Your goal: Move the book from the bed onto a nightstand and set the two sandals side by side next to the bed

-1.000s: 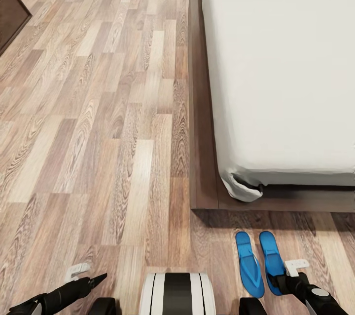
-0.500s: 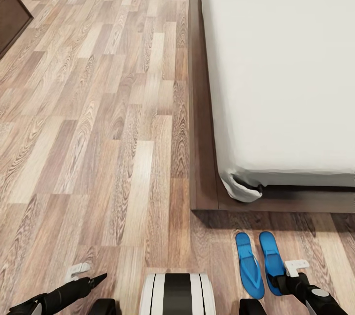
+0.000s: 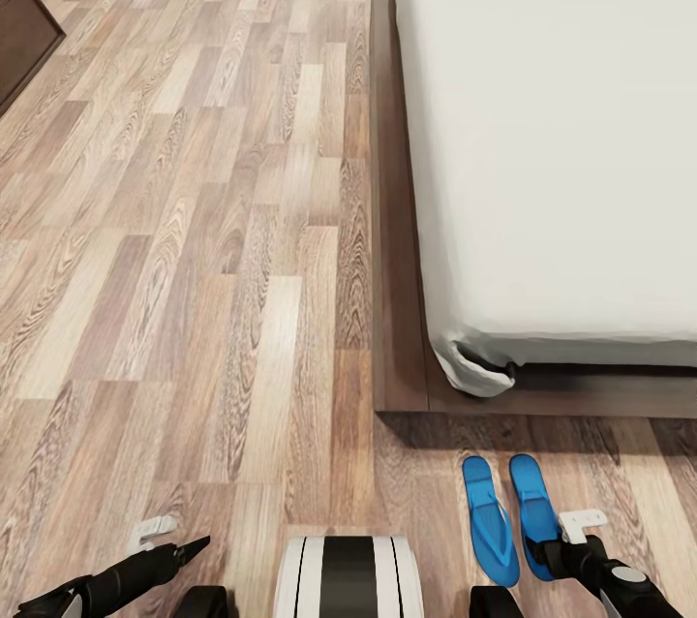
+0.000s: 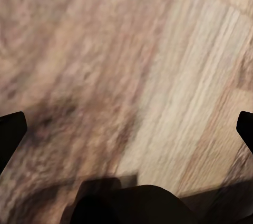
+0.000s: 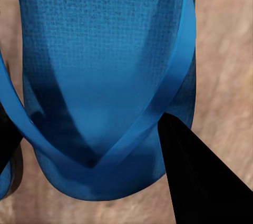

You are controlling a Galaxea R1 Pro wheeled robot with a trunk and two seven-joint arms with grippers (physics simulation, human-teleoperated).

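The two sandals (image 3: 514,518) lie side by side on the wood floor (image 3: 194,260), just beside the foot corner of the bed (image 3: 552,134). The right claw (image 3: 554,555) sits over the sandal farther from the corner, its fingers (image 5: 203,176) spread wide at either side of the strap. The left claw (image 3: 198,545) hangs low over bare floor, well apart from the bed, fingers wide.

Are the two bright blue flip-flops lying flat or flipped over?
Flat, straps up: both bright blue flip-flops rest side by side on the wood-plank floor.
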